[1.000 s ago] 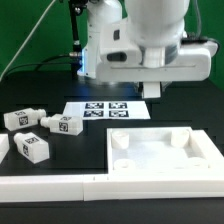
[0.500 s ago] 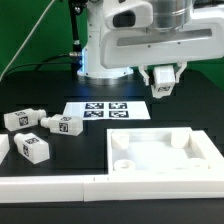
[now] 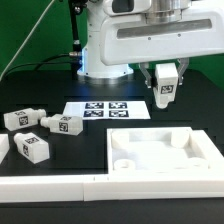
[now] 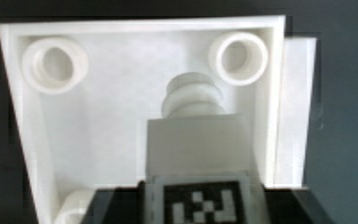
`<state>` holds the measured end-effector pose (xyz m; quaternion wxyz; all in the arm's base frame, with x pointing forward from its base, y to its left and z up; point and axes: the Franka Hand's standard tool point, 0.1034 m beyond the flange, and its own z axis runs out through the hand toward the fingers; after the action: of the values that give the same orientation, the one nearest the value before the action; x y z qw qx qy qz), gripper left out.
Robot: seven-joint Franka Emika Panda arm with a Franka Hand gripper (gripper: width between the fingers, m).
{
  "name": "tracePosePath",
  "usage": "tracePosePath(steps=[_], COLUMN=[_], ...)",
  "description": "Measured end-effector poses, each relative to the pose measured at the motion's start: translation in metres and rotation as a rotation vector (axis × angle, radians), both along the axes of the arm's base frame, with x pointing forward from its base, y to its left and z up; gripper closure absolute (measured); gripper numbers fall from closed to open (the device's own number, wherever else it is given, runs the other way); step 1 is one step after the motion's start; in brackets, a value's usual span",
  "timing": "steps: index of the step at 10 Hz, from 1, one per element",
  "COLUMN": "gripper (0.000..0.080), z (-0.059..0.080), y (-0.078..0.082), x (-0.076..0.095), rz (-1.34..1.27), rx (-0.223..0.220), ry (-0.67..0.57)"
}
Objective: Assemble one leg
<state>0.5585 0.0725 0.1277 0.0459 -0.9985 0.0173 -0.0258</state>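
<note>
My gripper (image 3: 165,84) is shut on a leg (image 3: 166,94), a small white block with a black-and-white tag, and holds it in the air above the far edge of the large white tray-like part (image 3: 200,150). In the wrist view the gripper (image 4: 202,203) clamps the leg (image 4: 202,150) between dark fingers (image 4: 108,207). The leg's ribbed round stub (image 4: 194,95) points at the tray-like part (image 4: 87,130), between its two round holes (image 4: 55,62) (image 4: 242,55).
Three more white legs lie at the exterior view's left (image 3: 22,118) (image 3: 62,124) (image 3: 33,147). The marker board (image 3: 105,109) lies behind the tray-like part. A long white wall (image 3: 50,182) runs along the front edge. The robot base stands at the back.
The wrist has turned and the gripper with the leg has moved toward the exterior view's right and a little higher. The tagged leg now shows clearly under the hand.
</note>
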Motion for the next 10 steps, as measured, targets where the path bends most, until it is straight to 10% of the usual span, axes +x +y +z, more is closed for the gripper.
tracePosePath(steps=[4, 10], gripper=[0.0519, 0.0519], z=[0.011, -0.003], y=[0.016, 0.026], x=[0.064, 0.067], rz=[-0.003, -0.007], rx=[0.009, 0.005], ry=[-0.28, -0.485])
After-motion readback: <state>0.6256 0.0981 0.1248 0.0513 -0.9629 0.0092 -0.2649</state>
